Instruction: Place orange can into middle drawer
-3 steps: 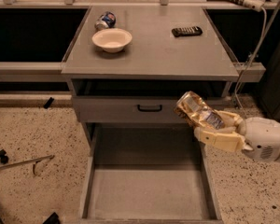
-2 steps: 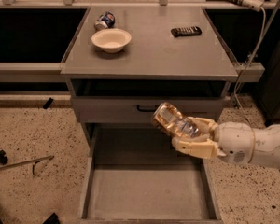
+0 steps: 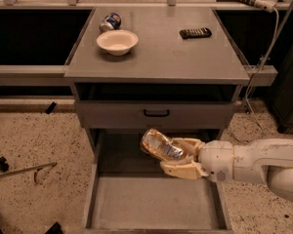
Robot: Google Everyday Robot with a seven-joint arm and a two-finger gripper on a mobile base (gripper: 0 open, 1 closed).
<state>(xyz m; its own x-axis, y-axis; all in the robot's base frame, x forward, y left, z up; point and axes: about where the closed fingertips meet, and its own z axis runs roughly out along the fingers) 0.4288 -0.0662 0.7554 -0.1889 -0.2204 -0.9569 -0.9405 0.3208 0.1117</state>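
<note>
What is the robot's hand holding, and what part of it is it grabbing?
The gripper holds the orange can by the end nearest the arm, one finger above and one below, over the open middle drawer.

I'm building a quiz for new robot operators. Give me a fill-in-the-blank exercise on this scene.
1. The gripper, shut on the orange can, hangs over the middle drawer, which stands ___.
2. On the tabletop, the bowl in front of the blue-and-white can is coloured ___.
3. The remote is coloured ___.
Missing words: open; white; black.
</note>
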